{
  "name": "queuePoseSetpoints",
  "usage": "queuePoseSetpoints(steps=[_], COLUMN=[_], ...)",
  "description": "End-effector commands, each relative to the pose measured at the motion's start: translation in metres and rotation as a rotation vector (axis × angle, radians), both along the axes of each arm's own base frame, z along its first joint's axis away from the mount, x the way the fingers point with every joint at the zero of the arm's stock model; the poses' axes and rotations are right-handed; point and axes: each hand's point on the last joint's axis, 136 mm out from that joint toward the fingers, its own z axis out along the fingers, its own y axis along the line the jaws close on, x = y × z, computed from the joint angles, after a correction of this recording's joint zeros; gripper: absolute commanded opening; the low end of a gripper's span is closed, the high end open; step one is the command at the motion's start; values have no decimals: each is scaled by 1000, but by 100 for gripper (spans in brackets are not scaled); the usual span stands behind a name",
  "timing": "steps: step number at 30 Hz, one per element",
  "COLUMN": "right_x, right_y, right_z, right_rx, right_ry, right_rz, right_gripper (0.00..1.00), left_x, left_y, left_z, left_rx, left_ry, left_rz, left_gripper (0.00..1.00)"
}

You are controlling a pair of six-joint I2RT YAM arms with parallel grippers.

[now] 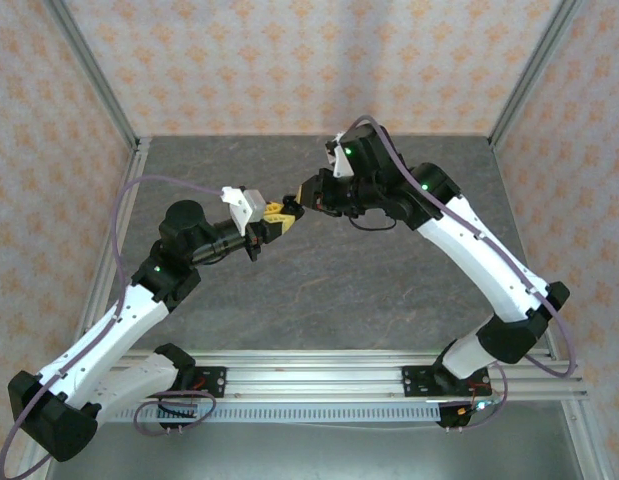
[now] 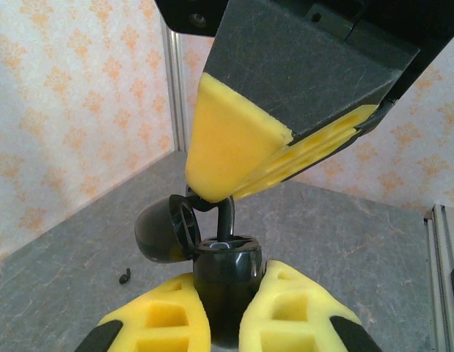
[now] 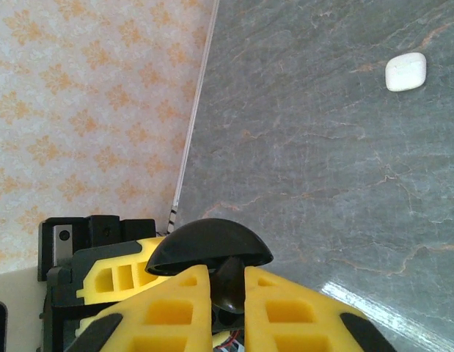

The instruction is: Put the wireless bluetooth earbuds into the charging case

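Black glossy hinged-lid case (image 2: 228, 268) clamped in my left claw (image 2: 230, 290), lid open, so right claw (image 2: 215, 192), pinching slim black stem (image 2: 225, 218), can seat it.

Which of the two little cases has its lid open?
The black case, gripped in the left tool, with its domed lid swung back; the white case lies closed on the table.

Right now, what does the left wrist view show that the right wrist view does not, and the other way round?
The left wrist view adds a tiny black speck on the table. The right wrist view adds a white case lying on the table, apart from both arms. Both show the left pincer shut on an open black case, and the right pincer shut on a small black piece, perhaps an earbud, at the case's mouth.
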Motion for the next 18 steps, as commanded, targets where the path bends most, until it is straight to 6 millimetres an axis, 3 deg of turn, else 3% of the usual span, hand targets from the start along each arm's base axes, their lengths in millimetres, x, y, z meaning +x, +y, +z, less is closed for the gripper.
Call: queuePoseSetpoints(steps=[1, 7, 18], right_x=[-21, -24, -25], right_y=[5, 3, 9], right_z=[-9, -5, -14], right_rx=[-38, -37, -49], right_ry=[67, 92, 156], right_rz=[70, 79, 87], right_gripper=[14, 14, 14], left_x=[-3, -5, -5], left_y=[-2, -1, -1], left_z=[27, 27, 30], left_rx=[-50, -53, -58], left_ry=[-86, -96, -105], left_rz=[-10, -13, -15], left_gripper=[0, 0, 0])
